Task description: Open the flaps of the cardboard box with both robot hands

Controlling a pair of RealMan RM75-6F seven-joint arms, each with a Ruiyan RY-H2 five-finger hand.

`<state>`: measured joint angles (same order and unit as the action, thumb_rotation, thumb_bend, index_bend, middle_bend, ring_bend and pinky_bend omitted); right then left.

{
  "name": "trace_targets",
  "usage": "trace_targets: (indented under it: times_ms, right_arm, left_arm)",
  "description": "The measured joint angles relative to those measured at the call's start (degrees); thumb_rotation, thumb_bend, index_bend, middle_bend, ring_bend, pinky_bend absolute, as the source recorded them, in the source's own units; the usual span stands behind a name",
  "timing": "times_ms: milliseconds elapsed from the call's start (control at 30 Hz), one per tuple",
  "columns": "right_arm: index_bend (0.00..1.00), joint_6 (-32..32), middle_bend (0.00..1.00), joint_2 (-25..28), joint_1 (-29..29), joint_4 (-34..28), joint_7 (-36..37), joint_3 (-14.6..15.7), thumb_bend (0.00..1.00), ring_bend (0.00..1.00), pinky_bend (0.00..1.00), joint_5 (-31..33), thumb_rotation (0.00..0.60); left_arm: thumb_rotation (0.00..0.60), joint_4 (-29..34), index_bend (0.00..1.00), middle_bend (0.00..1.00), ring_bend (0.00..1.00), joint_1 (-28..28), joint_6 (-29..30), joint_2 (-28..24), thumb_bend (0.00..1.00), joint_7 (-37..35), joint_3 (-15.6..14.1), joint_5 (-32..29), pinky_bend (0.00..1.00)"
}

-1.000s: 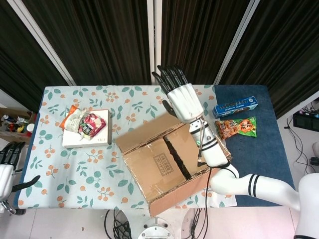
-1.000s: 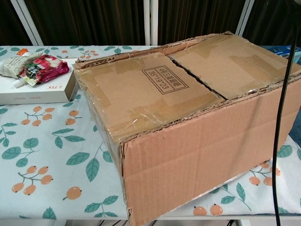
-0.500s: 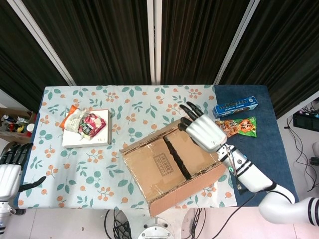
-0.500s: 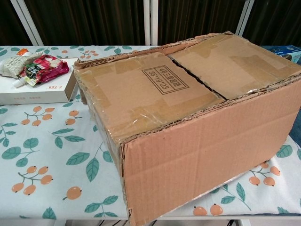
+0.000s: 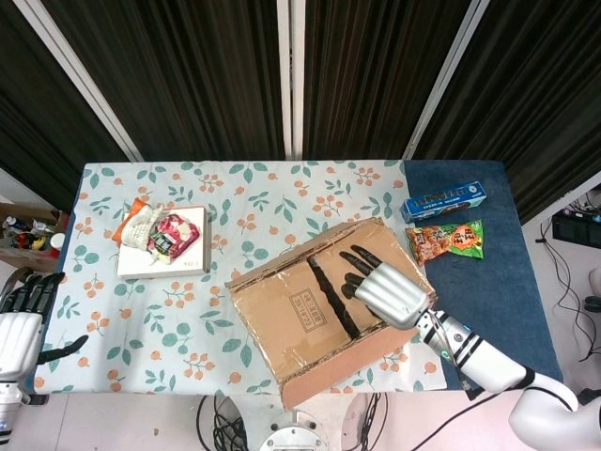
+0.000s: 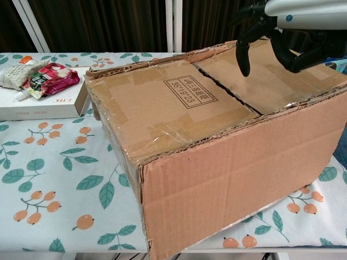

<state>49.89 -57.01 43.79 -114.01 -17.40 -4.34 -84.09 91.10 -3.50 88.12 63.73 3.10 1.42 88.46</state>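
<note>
The cardboard box (image 5: 315,305) (image 6: 217,130) sits on the table with its two top flaps lying flat and a dark seam between them. My right hand (image 5: 387,289) (image 6: 290,32) hovers just above the right flap (image 6: 268,73), palm down, fingers partly curled and pointing toward the seam; it holds nothing. My left hand (image 5: 17,329) hangs off the table's left edge, far from the box, fingers apart and empty. The chest view does not show it.
A white box (image 5: 161,252) (image 6: 40,100) with snack pouches on top lies at the left. A blue packet (image 5: 443,201) and an orange snack bag (image 5: 446,239) rest on the dark blue cloth right of the box. Floral cloth (image 5: 141,329) covers the table.
My right hand has come down and toward the robot, from high behind the box to just over its right flap. The left hand stayed at the left edge.
</note>
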Motion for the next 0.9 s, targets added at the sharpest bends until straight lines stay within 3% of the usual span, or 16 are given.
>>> trace_targets:
  times_ms: [667,900]
  right_arm:
    - [0.44,-1.5,0.35,-6.0,1.7,6.5,11.0,2.3,1.00,0.00,0.00,-9.3,0.600]
    - [0.45,-2.0,0.40,-6.0,1.8,7.2,8.9,2.8,1.00,0.00,0.00,-9.4,0.600]
  left_arm:
    - [0.468,-0.7,0.07,0.12,0.09,0.0,0.0,0.0,0.10,-0.8,0.1,-0.1,0.19]
    - [0.465,-0.4,0.07,0.12,0.09,0.1,-0.1,-0.1,0.10,-0.6,0.1,-0.2,0.19]
